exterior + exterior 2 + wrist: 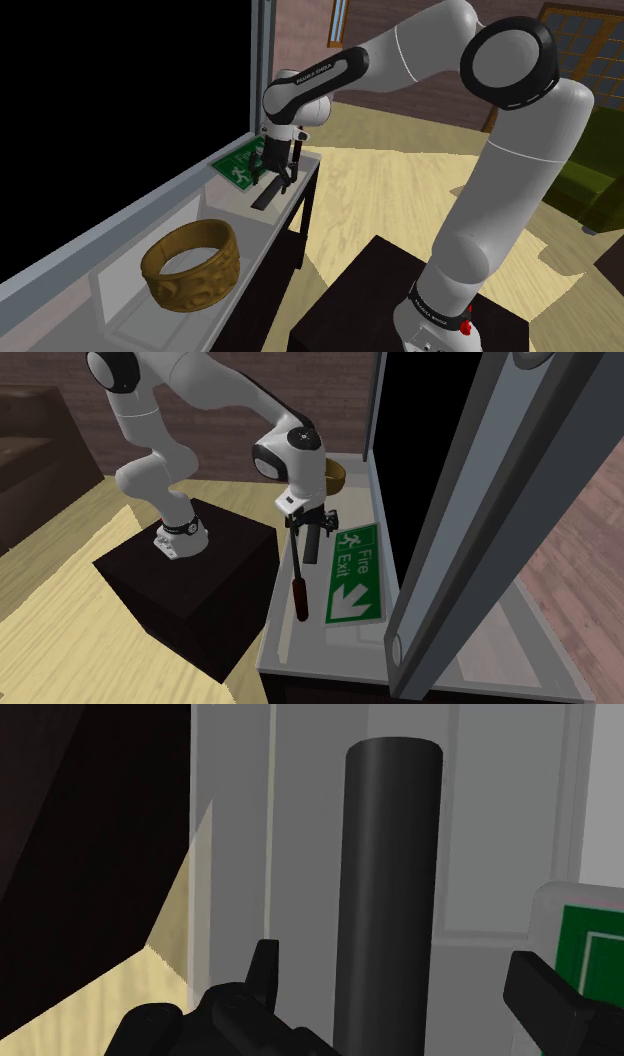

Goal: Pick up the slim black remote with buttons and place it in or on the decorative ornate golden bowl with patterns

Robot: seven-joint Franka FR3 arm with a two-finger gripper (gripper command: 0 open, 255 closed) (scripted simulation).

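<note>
Shoulder view: the claw (275, 172) hangs over the remote (268, 196), which lies on the bench (245, 222). The bowl (190, 265) is well apart from the claw. Second exterior view: a sign (355, 577) lies beside the remote. Wrist view: the claw is wide, and the remote lies untouched between its fingers (265, 966).

Gripper (307, 548) over remote (299, 597) — perhaps touching — beside sign (352, 577).

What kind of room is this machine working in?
Probably a living room in a house: a green couch sits below a window, the floor is light wood, and a brown sofa stands nearby.
</note>
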